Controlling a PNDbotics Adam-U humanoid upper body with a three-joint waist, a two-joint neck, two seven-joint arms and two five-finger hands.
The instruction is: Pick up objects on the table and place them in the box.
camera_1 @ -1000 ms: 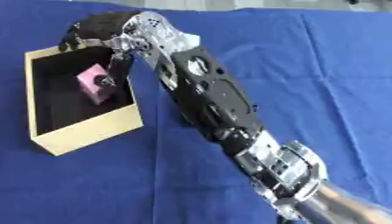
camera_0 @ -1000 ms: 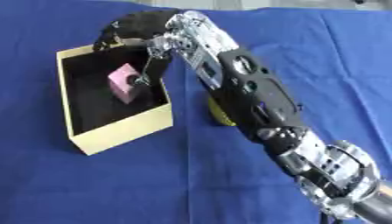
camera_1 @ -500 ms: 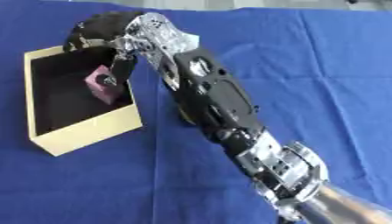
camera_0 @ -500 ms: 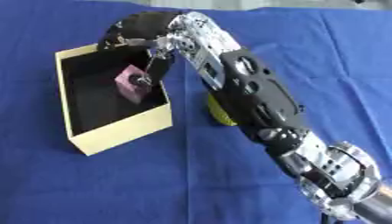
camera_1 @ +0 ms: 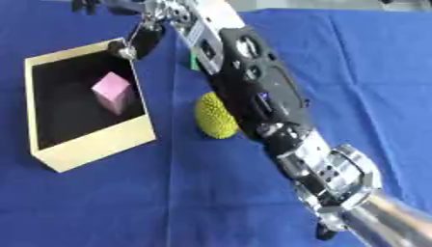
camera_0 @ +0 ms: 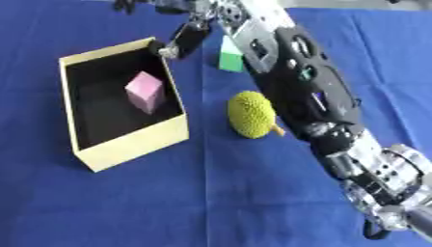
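— What does the arm look like?
— The right arm (camera_0: 295, 82) is mostly black, built from bulky rounded shells with a matte finish. Small round fasteners and recessed holes dot the dark casing.
— Any metal?
— Yes. Near the lower corner the joint (camera_0: 384, 178) is silver, ringed and ribbed, with bright machined parts and a smooth pale tube beyond it in the right eye view.
— And the hand?
— The right hand (camera_0: 187, 34) shows slim black fingers with silver-grey links and a small pale fingertip.
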